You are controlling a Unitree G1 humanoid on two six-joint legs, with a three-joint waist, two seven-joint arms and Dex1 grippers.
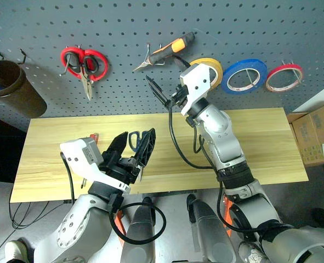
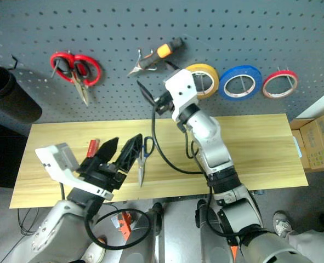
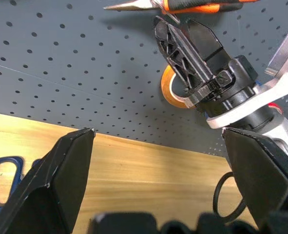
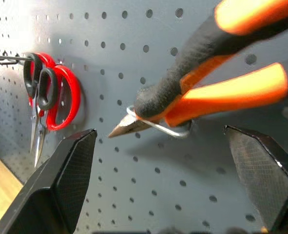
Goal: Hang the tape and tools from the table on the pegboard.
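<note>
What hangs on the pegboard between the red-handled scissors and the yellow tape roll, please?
The orange-and-black pliers hang on a hook between the red-handled scissors and the yellow roll, with the open right gripper just below them, as the left eye view shows.

Up on the pegboard (image 1: 35,33), the scissors (image 1: 85,64) hang at the left, the pliers (image 1: 164,53) sit on a hook right of them, then three tape rolls (image 1: 244,75) run toward the right edge. On the table (image 1: 260,142) below, a second pair of scissors (image 2: 145,155) lies left of centre, a screwdriver (image 2: 92,147) further left.
</note>
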